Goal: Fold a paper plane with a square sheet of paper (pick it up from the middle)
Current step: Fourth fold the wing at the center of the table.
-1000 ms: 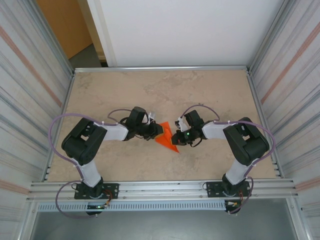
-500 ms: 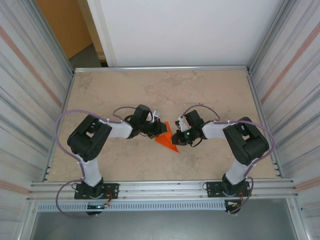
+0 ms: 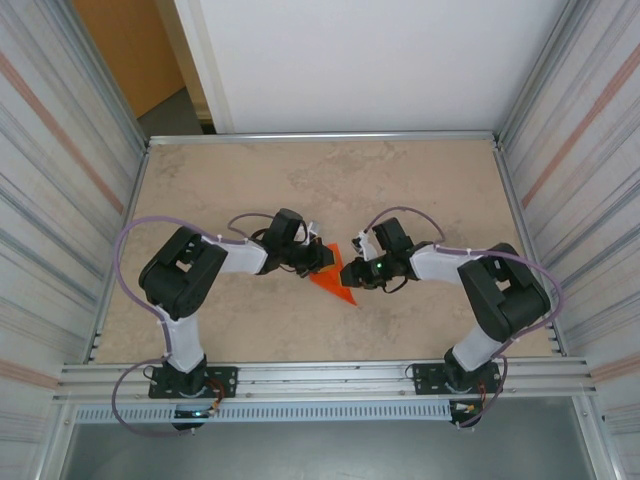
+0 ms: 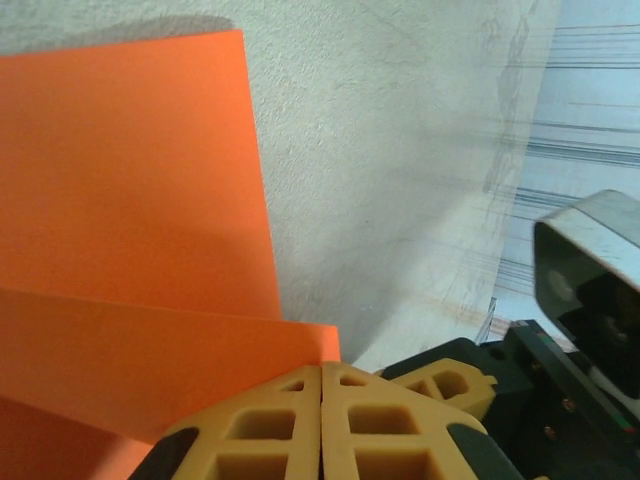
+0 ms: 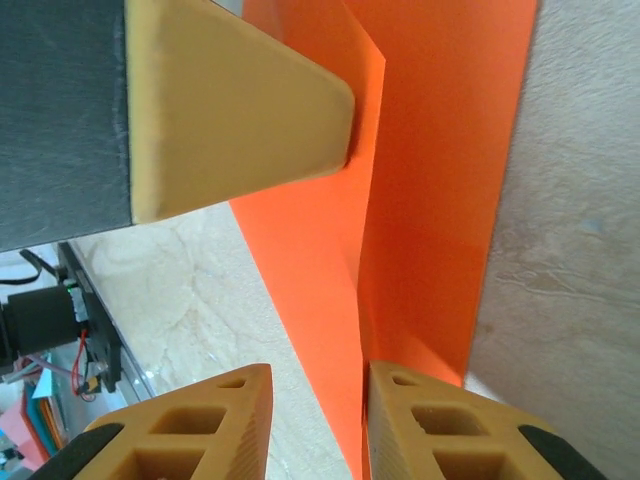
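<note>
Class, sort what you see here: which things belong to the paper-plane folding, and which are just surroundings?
Belong to the job: folded orange paper; left gripper; right gripper; table it lies on.
Just surroundings: ribbed side walls; white back panel.

A tan, stone-look table with one folded orange paper on it.
The table [image 3: 300, 190] is flat and pale, with a shiny metal edge all round. The paper plane [image 3: 335, 278] lies on it between the fingers [image 4: 270, 425] of the left gripper [image 3: 322, 257] and the fingers [image 5: 430, 425] of the right gripper [image 3: 352, 272]. Its sharp tip pokes out past both sets of fingers.
</note>
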